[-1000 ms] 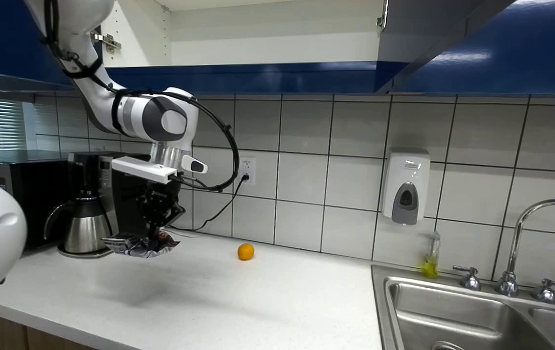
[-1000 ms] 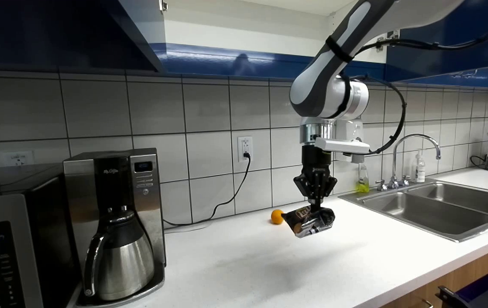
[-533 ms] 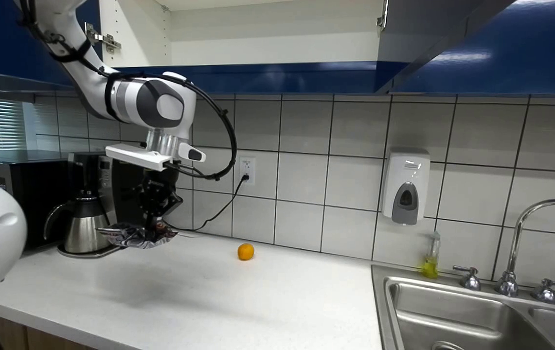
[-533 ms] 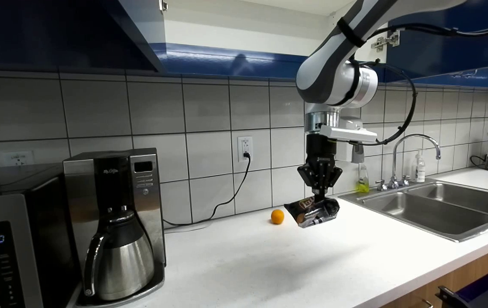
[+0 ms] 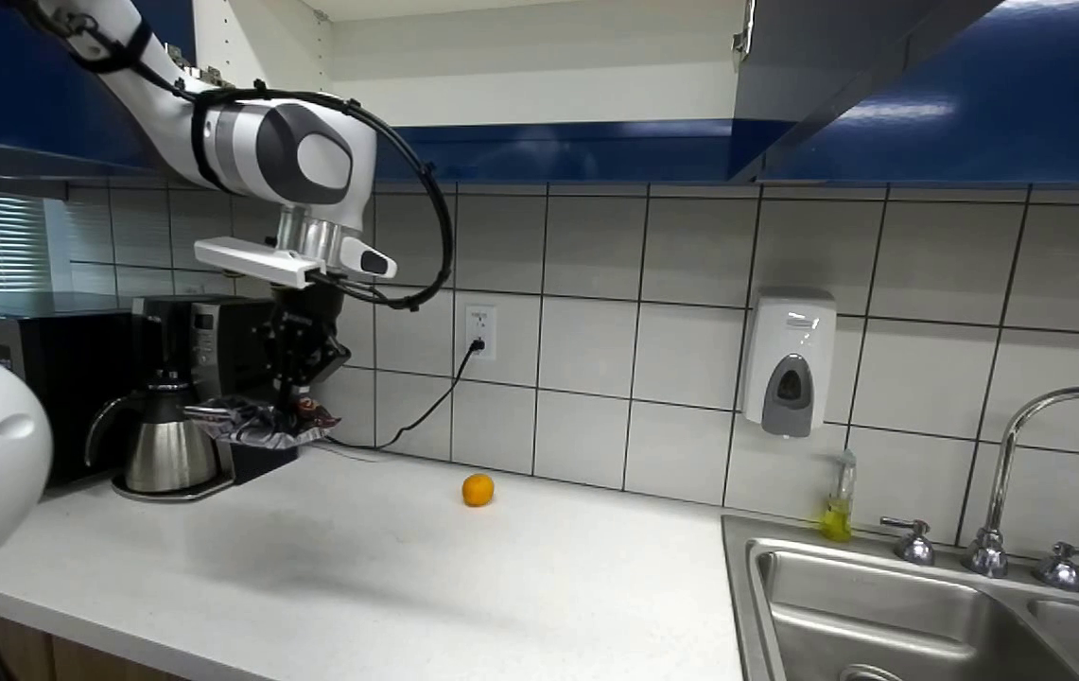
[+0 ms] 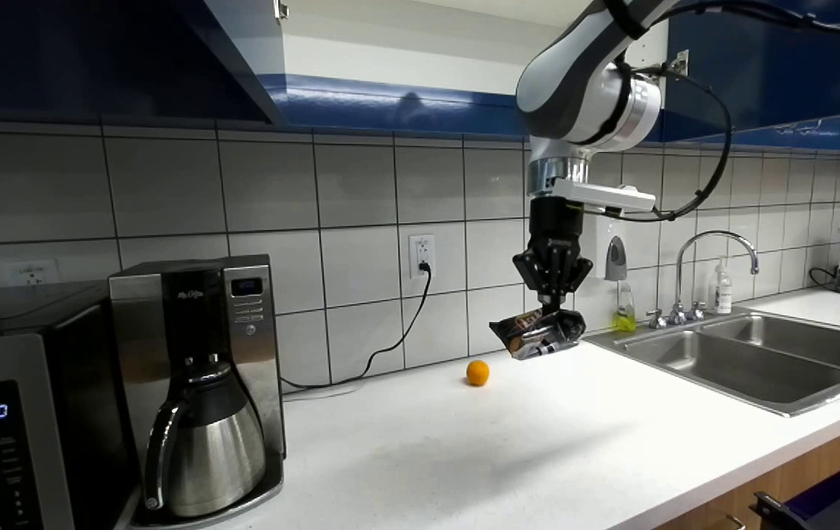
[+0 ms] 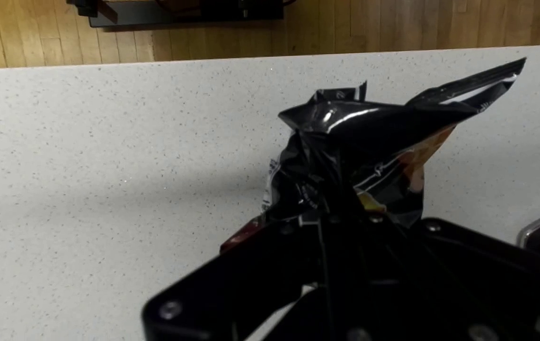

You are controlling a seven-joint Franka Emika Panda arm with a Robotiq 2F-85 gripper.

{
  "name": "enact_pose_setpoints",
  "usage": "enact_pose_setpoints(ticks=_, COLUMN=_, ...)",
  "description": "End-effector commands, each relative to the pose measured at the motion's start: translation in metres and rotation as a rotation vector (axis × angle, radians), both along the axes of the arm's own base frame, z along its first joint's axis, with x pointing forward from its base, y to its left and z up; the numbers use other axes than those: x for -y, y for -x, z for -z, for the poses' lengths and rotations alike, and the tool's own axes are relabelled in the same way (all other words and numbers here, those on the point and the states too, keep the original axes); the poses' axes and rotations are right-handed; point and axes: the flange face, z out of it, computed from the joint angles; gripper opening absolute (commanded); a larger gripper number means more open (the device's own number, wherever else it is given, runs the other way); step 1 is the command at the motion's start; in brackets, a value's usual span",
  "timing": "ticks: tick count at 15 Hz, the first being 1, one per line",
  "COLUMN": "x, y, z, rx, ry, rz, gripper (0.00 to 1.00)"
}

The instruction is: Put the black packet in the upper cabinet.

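Observation:
The black packet, a crumpled shiny foil bag with printed colours, hangs in the air above the white counter in both exterior views (image 5: pixel 255 424) (image 6: pixel 541 337). My gripper (image 5: pixel 287 402) is shut on it from above, and its fingers pinch the packet's middle; the gripper also shows in an exterior view (image 6: pixel 551 303). In the wrist view the packet (image 7: pixel 383 125) sticks out beyond the dark closed fingers (image 7: pixel 340 203). The upper cabinet (image 5: pixel 539 90) stands open with a pale interior and a blue lower edge; it also shows in an exterior view (image 6: pixel 420 55). The packet is well below it.
An orange ball (image 5: pixel 478 490) lies on the counter (image 5: pixel 501 586) near the tiled wall. A coffee maker (image 6: pixel 246 368) and a microwave (image 6: pixel 0 427) stand at one end. A sink (image 5: pixel 747 605) and a wall soap dispenser (image 5: pixel 792 364) are at the other. An open blue door (image 5: pixel 823 76) juts from the cabinet.
The arm and gripper have risen with the packet held, higher above the counter. In an exterior view they also shifted slightly left. The ball and cabinet have not moved.

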Motion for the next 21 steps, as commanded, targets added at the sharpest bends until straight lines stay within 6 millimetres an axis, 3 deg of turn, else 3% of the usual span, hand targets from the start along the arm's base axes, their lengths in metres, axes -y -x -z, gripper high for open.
enact_pose_setpoints(ticks=1, x=-0.001, y=0.002, z=-0.033, rx=-0.011, ry=0.002, rz=0.03, gripper=0.01)
enact_pose_setpoints(ticks=21, x=-0.032, y=0.006, z=-0.165, rx=-0.033, ry=0.035, rz=0.014, gripper=0.01)
